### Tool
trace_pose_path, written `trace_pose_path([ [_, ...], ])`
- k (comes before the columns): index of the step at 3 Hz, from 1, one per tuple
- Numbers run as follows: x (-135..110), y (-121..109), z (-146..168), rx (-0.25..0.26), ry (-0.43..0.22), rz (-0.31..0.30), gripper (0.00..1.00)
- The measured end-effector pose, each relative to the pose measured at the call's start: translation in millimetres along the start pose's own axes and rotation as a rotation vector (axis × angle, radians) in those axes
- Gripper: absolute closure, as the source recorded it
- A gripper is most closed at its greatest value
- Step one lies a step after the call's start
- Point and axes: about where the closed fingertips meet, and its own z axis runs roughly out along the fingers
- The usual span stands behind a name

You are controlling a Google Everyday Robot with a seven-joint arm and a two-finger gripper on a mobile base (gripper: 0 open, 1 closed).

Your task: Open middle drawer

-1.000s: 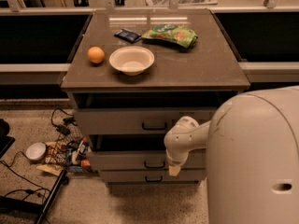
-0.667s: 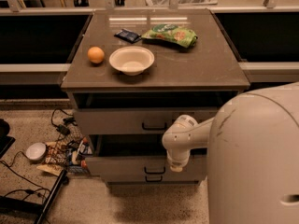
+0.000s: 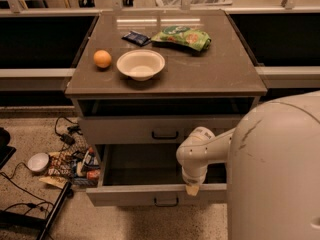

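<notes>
The grey cabinet (image 3: 165, 79) stands in the middle of the view. Its middle drawer (image 3: 135, 195) is pulled well out towards me, showing a plain grey inside (image 3: 145, 164) and a small black bar handle (image 3: 166, 202) on the low front. My gripper (image 3: 192, 189) hangs from the white arm (image 3: 197, 151) at the top edge of that drawer front, just right of the handle. Above it, the taller-fronted top drawer (image 3: 125, 130) stands slightly out. Any drawer below is hidden by the pulled-out one.
On the cabinet top lie an orange (image 3: 102, 59), a white bowl (image 3: 141, 64), a green bag (image 3: 182, 36) and a dark packet (image 3: 135, 38). Floor clutter (image 3: 75, 164), a white disc (image 3: 38, 162) and cables lie at the left. My white body (image 3: 280, 174) fills the right.
The middle drawer has slid out towards me, from barely open to wide open. My gripper came back with its front edge.
</notes>
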Motion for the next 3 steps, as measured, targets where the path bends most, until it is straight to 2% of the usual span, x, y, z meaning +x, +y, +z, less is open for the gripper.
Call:
trace_pose_path([
  [3,1.0,1.6,1.7,-0.004,0.003,-0.001,0.16],
])
